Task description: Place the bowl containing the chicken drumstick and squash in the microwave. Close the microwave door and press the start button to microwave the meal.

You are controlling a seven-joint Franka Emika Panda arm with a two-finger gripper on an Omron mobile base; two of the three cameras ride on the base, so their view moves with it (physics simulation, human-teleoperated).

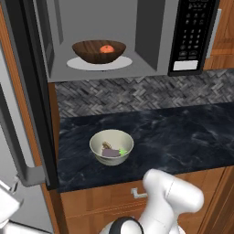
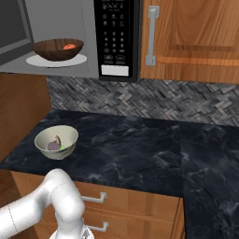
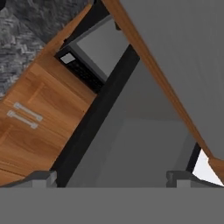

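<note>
The wide dark brown wooden bowl sits on the white turntable plate inside the large grey microwave, far beyond the gripper. Only the round orange-red squash shows inside; the drumstick is hidden. The gripper's finger tips stand wide apart, empty, close against the open dark-framed microwave door, cut off by the frame.

Bowl inside microwave; cream bowl on counter below.
</note>
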